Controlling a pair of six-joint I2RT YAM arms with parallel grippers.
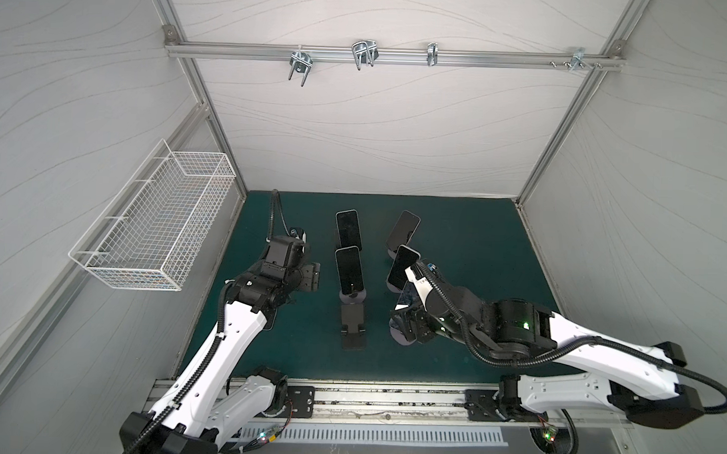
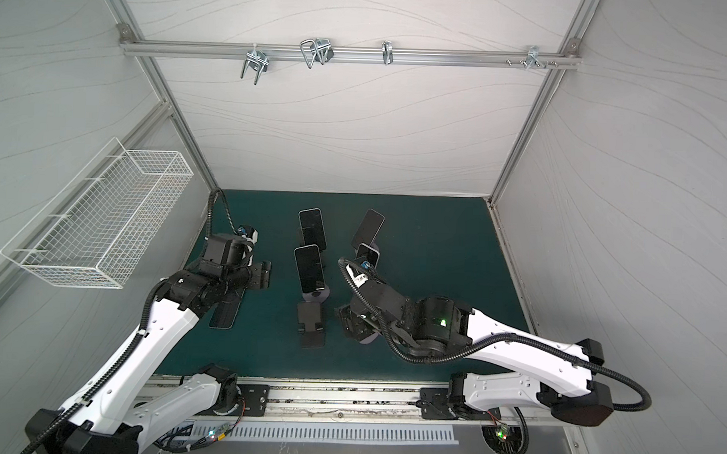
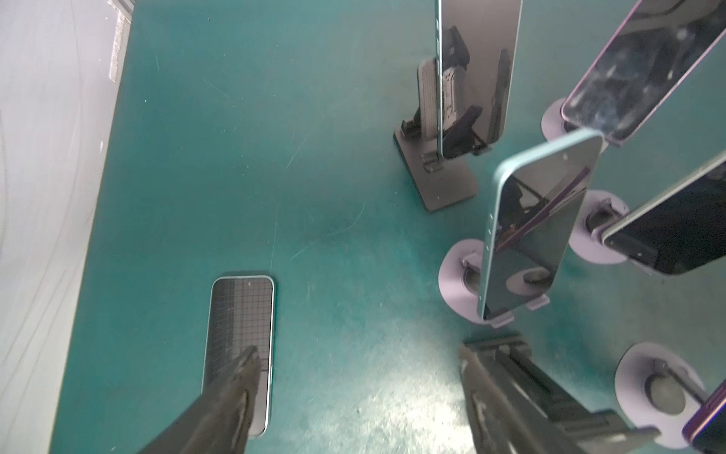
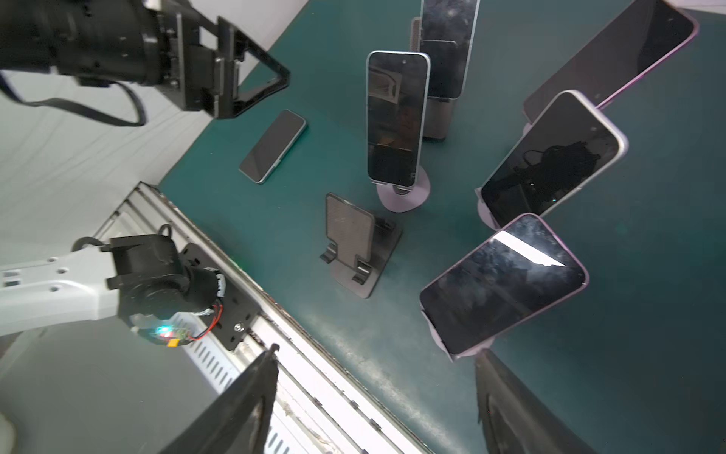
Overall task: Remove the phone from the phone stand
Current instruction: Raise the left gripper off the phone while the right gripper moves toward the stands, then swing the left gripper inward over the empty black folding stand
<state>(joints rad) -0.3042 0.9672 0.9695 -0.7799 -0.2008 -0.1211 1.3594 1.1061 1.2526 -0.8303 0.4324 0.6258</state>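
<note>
Several dark-screened phones lean on stands on the green mat (image 1: 469, 240). The nearest right one (image 4: 503, 283) rests on a lilac stand (image 4: 438, 334). My right gripper (image 4: 377, 365) is open just in front of it, one finger (image 4: 491, 377) near the stand's edge, nothing held. In both top views this gripper (image 1: 400, 325) covers most of that phone. An empty black stand (image 1: 352, 327) sits mid-mat. One phone (image 3: 239, 346) lies flat at the left. My left gripper (image 3: 359, 365) hovers open above the mat beside it, empty.
Other phones stand behind: one on a black stand (image 1: 348, 229), one on a lilac stand (image 1: 348, 271), two at the right (image 1: 402, 229) (image 1: 402, 264). A white wire basket (image 1: 158, 229) hangs on the left wall. A metal rail (image 1: 389, 399) borders the front.
</note>
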